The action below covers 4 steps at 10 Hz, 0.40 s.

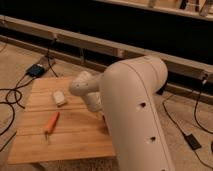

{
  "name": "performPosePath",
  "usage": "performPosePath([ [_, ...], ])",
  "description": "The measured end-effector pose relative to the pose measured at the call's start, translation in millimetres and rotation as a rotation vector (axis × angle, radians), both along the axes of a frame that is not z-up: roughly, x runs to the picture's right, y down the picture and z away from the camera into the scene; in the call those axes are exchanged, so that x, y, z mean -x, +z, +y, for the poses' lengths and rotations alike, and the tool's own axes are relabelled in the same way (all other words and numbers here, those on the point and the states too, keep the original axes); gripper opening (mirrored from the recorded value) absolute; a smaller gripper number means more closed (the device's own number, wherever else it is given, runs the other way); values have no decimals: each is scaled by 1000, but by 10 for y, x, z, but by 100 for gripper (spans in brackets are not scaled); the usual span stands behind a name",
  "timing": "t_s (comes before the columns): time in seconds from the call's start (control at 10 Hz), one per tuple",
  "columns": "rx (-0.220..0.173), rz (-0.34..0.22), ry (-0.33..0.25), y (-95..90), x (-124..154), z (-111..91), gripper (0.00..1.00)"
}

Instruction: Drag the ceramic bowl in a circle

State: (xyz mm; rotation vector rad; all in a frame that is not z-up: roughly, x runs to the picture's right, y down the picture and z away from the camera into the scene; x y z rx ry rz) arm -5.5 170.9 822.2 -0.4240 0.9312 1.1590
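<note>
The ceramic bowl is hidden behind my large white arm (pixel 132 110), which fills the right half of the camera view. My gripper (pixel 100 114) reaches down to the right side of the wooden table (pixel 75 135). Only its upper part shows, at the edge of the arm's big link. The white wrist joints (pixel 85 89) sit just above it, over the table's middle.
A small white object (pixel 59 98) lies at the table's back left. An orange carrot (pixel 51 123) lies at the front left. Black cables (pixel 12 97) and a dark box (pixel 36 70) are on the floor to the left. A dark wall with a rail runs behind.
</note>
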Motion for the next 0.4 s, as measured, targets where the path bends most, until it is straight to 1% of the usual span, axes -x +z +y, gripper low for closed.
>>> performPosePath([
  [0.4, -4, 3, 0, 16, 10, 4, 80],
])
